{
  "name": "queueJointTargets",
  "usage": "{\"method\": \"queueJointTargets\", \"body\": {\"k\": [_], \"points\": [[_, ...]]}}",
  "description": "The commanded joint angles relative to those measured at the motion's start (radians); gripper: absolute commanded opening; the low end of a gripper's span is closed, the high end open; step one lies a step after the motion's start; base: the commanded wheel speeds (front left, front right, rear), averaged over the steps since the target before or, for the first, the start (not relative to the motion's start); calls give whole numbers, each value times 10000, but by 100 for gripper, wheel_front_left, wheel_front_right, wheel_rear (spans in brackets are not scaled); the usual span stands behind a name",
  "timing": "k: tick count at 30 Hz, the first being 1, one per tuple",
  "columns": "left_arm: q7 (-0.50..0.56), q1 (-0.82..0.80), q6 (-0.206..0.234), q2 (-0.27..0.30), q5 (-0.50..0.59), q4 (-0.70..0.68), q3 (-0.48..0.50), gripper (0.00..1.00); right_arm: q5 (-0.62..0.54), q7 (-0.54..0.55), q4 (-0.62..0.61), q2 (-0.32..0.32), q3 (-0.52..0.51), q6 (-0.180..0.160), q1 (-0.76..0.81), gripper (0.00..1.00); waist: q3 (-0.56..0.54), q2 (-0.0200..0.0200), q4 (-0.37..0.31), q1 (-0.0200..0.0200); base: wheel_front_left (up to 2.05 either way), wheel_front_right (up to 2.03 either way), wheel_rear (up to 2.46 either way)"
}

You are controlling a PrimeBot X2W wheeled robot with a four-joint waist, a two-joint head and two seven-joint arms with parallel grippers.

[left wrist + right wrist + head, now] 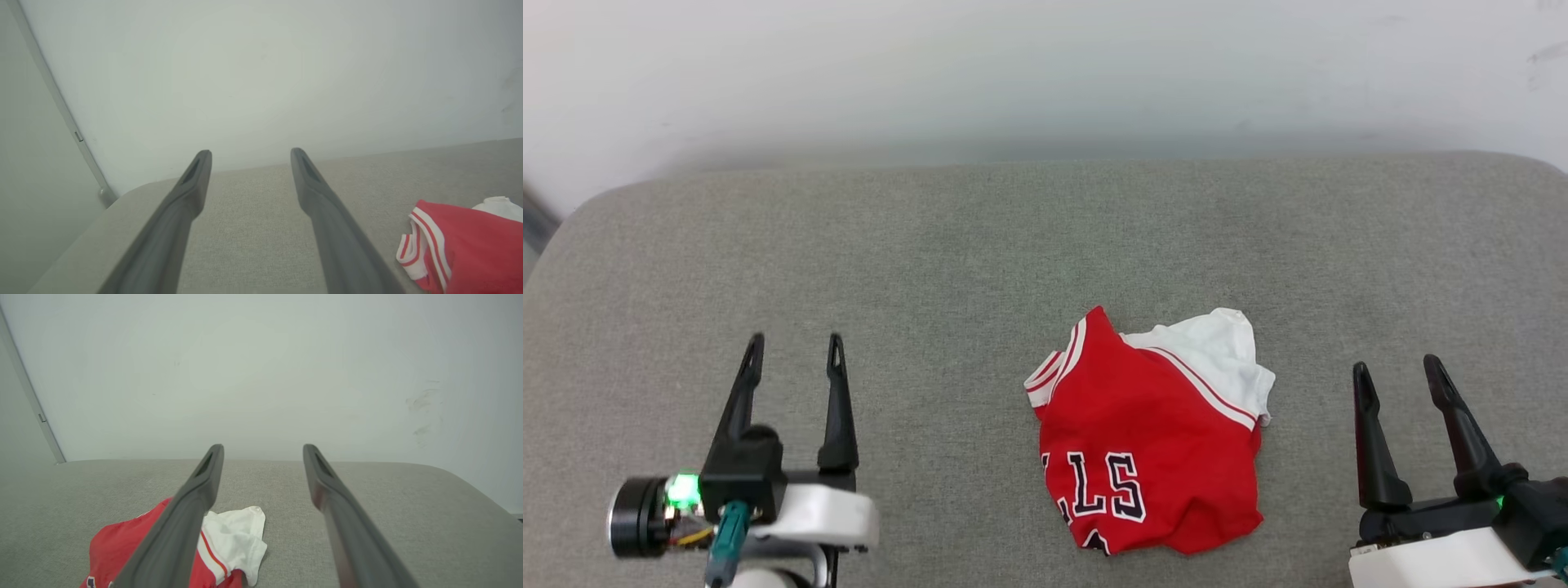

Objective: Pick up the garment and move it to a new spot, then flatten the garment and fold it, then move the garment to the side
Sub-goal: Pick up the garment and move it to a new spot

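Red jersey T-shirt with white sleeves (pixel 1152 441): crumpled heap, lettering up, on grey fabric cushion (pixel 931 269), between the claws and nearer the right one. Judged light, limp, not fragile; it will drape and bunch when lifted. Likely best hold: pinch a raised fold at the striped trim or the white sleeve. Left claw (pixel 795 343) and right claw (pixel 1396 366) both released, empty, clear of the cloth. Plain white wall (pixel 1045 73) behind the cushion.

A grey fabric cushion (pixel 931 269) — a pale wall (pixel 1045 65) behind it.

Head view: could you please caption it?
Crumpled red jersey T-shirt on grey cushion, between open left gripper and open right gripper.
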Motion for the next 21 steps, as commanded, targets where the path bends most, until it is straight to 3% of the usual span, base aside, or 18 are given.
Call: {"method": "queueJointTargets", "body": {"k": [1,11,17,21], "points": [[-25,416,-143,-223,224,-158,278,100,63,-21,38,5,3,-3,159,100,-74,-1,-45,1,0,0,0],[-24,2044,-1418,-1811,1330,-89,1770,100,526,-22,307,5,43,-3,616,100,-468,-1,-189,1,0,0,0],[-24,2402,-2008,-2344,1672,107,2366,100,681,-22,445,5,24,-3,807,100,-589,-1,-213,1,0,0,0],[-24,2632,-2685,-2704,1972,248,2741,100,763,-22,524,5,25,-3,964,100,-673,-1,-202,1,0,0,0]]}}
